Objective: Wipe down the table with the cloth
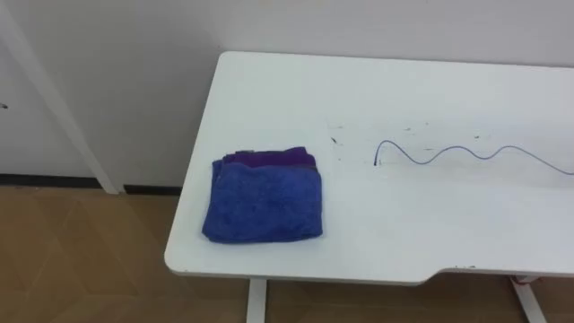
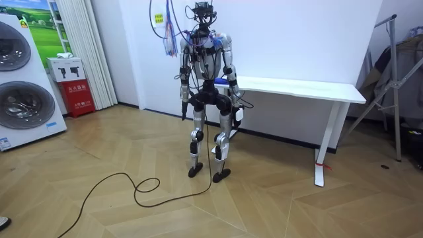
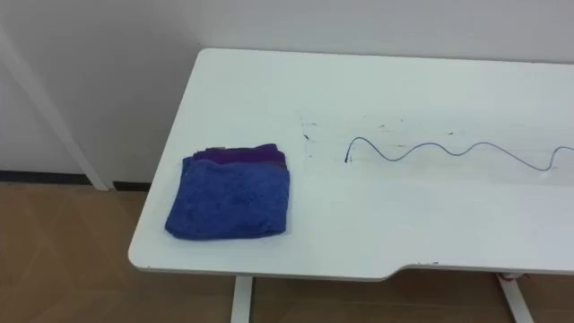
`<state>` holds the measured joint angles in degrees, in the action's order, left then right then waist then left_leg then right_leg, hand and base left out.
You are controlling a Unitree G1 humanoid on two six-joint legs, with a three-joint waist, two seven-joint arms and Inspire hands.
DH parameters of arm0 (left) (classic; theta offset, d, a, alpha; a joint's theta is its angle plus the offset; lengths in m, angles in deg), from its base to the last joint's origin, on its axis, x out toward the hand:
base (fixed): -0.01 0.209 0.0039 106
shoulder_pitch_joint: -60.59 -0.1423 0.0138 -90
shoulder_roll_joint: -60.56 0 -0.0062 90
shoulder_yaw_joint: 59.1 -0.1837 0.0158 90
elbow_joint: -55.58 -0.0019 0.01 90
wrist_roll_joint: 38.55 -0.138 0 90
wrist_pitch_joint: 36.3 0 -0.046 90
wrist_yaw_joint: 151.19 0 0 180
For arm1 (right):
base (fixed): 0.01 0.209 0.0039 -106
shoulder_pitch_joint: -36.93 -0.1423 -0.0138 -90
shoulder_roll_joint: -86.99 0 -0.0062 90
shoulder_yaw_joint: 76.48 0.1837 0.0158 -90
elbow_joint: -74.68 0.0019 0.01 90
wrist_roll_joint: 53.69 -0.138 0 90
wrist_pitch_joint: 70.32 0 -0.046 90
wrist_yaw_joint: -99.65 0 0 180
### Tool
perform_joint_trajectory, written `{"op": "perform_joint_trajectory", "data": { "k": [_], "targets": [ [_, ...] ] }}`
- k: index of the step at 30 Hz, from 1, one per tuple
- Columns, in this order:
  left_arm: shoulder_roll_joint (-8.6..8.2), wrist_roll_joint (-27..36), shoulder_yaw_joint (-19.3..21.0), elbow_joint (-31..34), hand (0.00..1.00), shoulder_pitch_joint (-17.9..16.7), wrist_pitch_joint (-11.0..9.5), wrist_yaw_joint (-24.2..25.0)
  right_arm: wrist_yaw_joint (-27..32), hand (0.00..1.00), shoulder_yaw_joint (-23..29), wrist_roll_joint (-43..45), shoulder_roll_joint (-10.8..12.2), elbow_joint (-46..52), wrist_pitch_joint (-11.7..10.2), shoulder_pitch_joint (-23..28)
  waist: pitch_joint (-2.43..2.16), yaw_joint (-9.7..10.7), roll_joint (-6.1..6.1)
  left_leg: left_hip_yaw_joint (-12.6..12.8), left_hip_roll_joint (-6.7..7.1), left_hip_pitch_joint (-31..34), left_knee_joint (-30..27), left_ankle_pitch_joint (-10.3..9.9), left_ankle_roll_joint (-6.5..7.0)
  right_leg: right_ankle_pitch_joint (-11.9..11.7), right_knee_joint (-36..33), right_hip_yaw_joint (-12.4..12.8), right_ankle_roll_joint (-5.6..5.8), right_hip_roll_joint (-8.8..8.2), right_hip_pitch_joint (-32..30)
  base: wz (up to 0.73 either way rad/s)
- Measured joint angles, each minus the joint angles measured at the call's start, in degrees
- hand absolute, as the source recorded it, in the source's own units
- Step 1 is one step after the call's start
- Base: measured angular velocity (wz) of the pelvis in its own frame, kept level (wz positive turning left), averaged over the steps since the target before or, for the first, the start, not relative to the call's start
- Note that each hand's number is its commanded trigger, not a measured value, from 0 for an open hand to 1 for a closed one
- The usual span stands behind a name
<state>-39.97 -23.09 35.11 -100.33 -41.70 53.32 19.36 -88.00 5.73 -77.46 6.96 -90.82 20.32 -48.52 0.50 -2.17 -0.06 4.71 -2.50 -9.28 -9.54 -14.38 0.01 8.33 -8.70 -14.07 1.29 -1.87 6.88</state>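
A folded blue cloth (image 1: 265, 205) with a purple layer showing at its far edge lies near the left front corner of the white table (image 1: 404, 90). To its right a wavy blue pen line (image 1: 466, 154) runs across the tabletop, with small dark specks (image 1: 334, 140) close by. In the room view I stand at the left end of the table (image 2: 297, 87), with my back to that camera. Both arms hang at my sides, the left hand (image 2: 184, 107) and the right hand (image 2: 238, 114) both below the tabletop.
A white slanted post (image 1: 54, 99) stands left of the table by the wall. In the room view, washing machines (image 2: 20, 86) and a red box (image 2: 78, 98) stand at the left, and a metal stand (image 2: 396, 86) at the right. Wooden floor lies all around.
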Motion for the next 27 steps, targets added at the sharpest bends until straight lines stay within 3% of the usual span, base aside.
{"op": "perform_joint_trajectory", "data": {
  "k": [17, 23, 27],
  "targets": [
    [-0.28, 0.04, 0.12, 0.21, 0.0, 0.06, -0.06, 0.0, 0.52, 0.0, 0.93, -1.82, 0.02, -0.4, -0.01, 0.47, 0.01, 0.13, 0.16, 0.17, -0.01, 0.0, 0.51, 0.0, 0.0, 0.0, 0.05, 0.16, 0.0, 0.03, -0.07, 0.0],
    [-0.33, 0.09, 0.66, -0.61, 0.0, -0.67, 0.06, 0.1, 4.7, 0.0, 7.54, -3.05, 0.15, -0.47, 0.08, 2.38, -0.1, 0.5, 0.25, 0.34, -0.01, -0.35, 0.77, 0.0, 0.01, 0.0, 0.09, 1.02, 0.0, 0.18, -0.12, -0.03],
    [-0.2, 0.08, 4.92, -0.84, 0.0, -2.03, 0.13, -0.03, 8.28, 0.0, 15.88, -5.41, 0.06, -0.57, 0.1, 3.41, -0.24, 2.03, 0.07, 0.61, 0.04, -0.63, 0.3, 0.01, 0.02, 0.0, 0.0, 1.52, 0.01, 0.14, 0.03, -0.04]
  ]
}}
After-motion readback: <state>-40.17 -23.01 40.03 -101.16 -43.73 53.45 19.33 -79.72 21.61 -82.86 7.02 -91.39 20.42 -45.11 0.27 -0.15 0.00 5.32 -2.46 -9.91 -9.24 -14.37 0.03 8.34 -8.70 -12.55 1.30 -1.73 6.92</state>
